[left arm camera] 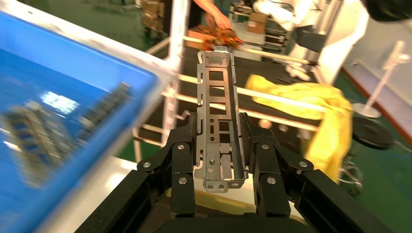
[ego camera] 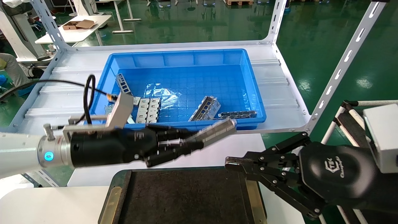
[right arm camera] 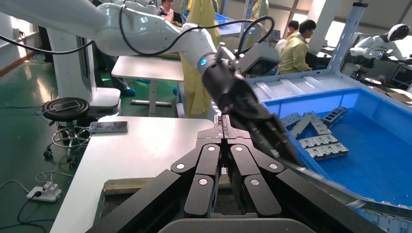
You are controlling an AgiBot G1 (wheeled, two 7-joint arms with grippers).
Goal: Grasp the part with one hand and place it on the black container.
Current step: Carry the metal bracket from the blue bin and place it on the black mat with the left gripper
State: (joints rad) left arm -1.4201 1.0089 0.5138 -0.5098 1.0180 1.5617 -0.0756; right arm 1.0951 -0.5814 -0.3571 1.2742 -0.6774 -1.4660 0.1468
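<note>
Part (ego camera: pixel 214 132) clamped in left pincer (ego camera: pixel 186 144), held in air between blue bin (ego camera: pixel 186 84) and black container (ego camera: pixel 186 196). Right pincer (ego camera: pixel 236 165) closed, empty, beside container's right edge.

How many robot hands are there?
2. The left tool is in front of the blue bin, above the black container, shut on the part. The right tool, shut and empty, hovers at the container's right edge.
</note>
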